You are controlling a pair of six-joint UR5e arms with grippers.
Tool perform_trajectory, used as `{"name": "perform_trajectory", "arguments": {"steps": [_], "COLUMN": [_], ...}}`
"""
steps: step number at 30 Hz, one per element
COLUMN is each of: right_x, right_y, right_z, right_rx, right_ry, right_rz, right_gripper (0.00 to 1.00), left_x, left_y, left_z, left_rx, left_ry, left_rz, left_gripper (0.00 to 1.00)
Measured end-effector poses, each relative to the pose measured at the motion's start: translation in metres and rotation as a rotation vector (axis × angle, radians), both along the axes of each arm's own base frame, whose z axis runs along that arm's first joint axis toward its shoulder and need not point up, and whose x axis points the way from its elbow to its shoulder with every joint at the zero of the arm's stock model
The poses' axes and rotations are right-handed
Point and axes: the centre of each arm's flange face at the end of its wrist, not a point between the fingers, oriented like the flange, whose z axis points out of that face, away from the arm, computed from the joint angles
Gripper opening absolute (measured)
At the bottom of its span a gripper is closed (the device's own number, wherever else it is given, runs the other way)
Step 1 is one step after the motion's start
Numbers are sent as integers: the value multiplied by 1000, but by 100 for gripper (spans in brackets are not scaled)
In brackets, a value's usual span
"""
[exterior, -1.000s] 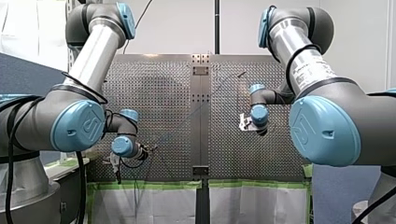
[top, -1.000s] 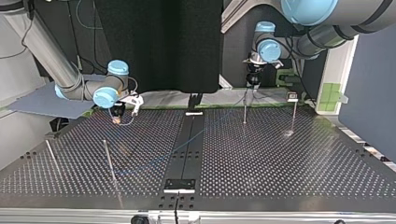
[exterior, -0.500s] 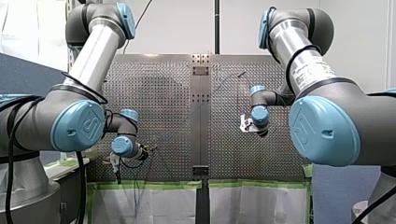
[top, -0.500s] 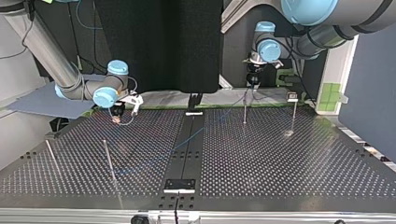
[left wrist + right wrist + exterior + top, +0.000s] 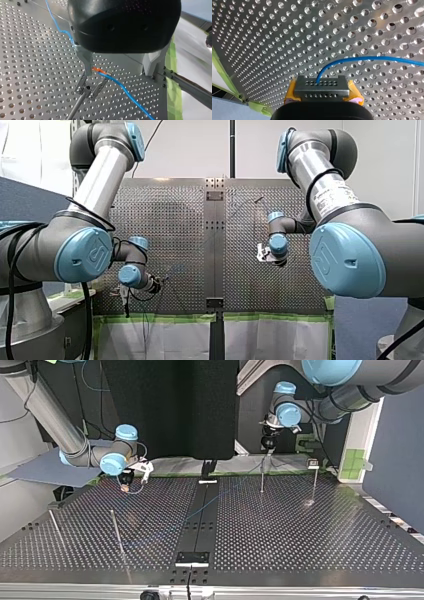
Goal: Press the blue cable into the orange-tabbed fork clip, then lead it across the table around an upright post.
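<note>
In the left wrist view my left gripper (image 5: 118, 73) is open, its metal fingers (image 5: 86, 63) standing wide on either side of the fork clip (image 5: 87, 86). The blue cable (image 5: 125, 90) crosses the clip's top at the orange tab (image 5: 95, 69); neither finger touches it. In the right wrist view my right gripper (image 5: 322, 87), with yellow pads (image 5: 291, 93), is shut on the blue cable (image 5: 367, 58), which curves up out of the jaws over the perforated plate. The top view shows my left gripper (image 5: 268, 442) above a post (image 5: 262, 477) and my right gripper (image 5: 125, 485) at the left.
Upright posts stand on the perforated table (image 5: 300, 535): one (image 5: 315, 482) at the top view's far right, two (image 5: 116, 530) (image 5: 55, 527) at its left. A black centre strip (image 5: 200, 525) runs across the table. Green tape (image 5: 171, 82) lines the table's edge.
My left gripper has lifted a little, away from the clip, still open. My right gripper has barely shifted and keeps hold of the cable.
</note>
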Motion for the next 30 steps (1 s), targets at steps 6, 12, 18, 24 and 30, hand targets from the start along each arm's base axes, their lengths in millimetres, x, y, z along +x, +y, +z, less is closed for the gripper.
{"name": "perform_trajectory", "arguments": {"steps": [6,12,18,24,30], "right_x": [3,-2,-8,-8,-11], "right_y": [2,11,25,43,58], "right_z": [-1,-12,-30,-47,-44], "right_rx": [2,27,53,55,26], "right_ry": [2,13,20,22,12], "right_rz": [6,-2,-8,-10,-14], "right_gripper": [0,0,0,0,0], "left_x": [0,0,1,1,1], "left_y": [-3,-6,-8,-8,-8], "left_z": [15,38,52,54,54], "left_rx": [14,18,17,17,17], "left_ry": [-8,-21,-44,-47,-48], "left_rz": [-18,-23,-26,-26,-25], "left_gripper": [100,100,100,100,100]}}
